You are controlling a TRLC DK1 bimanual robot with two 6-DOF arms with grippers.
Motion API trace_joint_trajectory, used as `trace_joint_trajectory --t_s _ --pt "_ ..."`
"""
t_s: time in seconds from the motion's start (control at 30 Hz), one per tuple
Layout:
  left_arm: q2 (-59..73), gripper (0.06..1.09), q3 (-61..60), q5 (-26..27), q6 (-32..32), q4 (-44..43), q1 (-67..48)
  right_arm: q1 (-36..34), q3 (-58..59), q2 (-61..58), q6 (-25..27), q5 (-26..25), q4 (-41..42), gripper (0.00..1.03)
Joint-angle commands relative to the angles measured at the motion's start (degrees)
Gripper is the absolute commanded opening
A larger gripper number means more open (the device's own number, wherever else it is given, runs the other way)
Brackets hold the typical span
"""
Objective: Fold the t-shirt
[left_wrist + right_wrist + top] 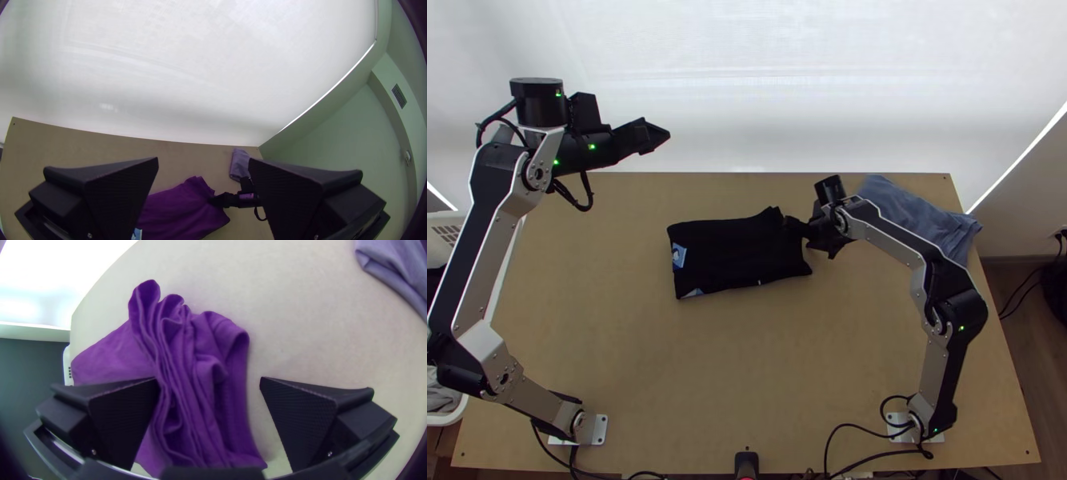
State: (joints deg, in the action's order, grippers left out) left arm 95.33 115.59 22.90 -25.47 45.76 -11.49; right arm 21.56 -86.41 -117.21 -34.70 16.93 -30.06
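The black t-shirt (pixel 735 254) lies folded into a rough rectangle near the table's middle, a blue-and-white print at its left edge. My right gripper (pixel 797 228) is at the shirt's right end. In the right wrist view the shirt (pixel 191 386) looks purple, its layers bunched in ridges between the parted fingers of my right gripper (pixel 209 382). My left gripper (pixel 659 136) is raised high above the table, away from the cloth. In the left wrist view my left gripper (pixel 203 162) stands open and holds nothing; the shirt (pixel 182 211) lies beyond it.
A crumpled blue-grey cloth (pixel 915 216) lies at the table's far right corner, behind the right arm. A white basket (pixel 447 408) with cloth in it stands off the left edge. Bare tabletop (pixel 747 360) stretches in front of the shirt.
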Motion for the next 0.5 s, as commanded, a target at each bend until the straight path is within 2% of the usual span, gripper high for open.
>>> trace_joint_trajectory --t_s 0.0,0.1,0.2,0.47 --pt "-1.9 1.04 -0.81 0.4 0.69 0.3 0.59 -1.17 -0.34 -3.64 -2.66 4.17 -0.7 0.99" --pt "-2.08 1.04 -0.81 0.4 0.78 0.39 1.03 -1.17 -1.04 -5.31 -4.59 8.91 -0.61 0.99" --pt "-2.34 1.04 -0.81 0.4 0.95 0.39 1.55 -0.29 -1.74 -6.98 -6.0 15.77 -0.52 0.99" --pt "-3.57 1.04 -0.81 0.4 1.04 1.7 3.05 3.75 -6.05 -10.59 -8.19 20.34 0.62 0.98"
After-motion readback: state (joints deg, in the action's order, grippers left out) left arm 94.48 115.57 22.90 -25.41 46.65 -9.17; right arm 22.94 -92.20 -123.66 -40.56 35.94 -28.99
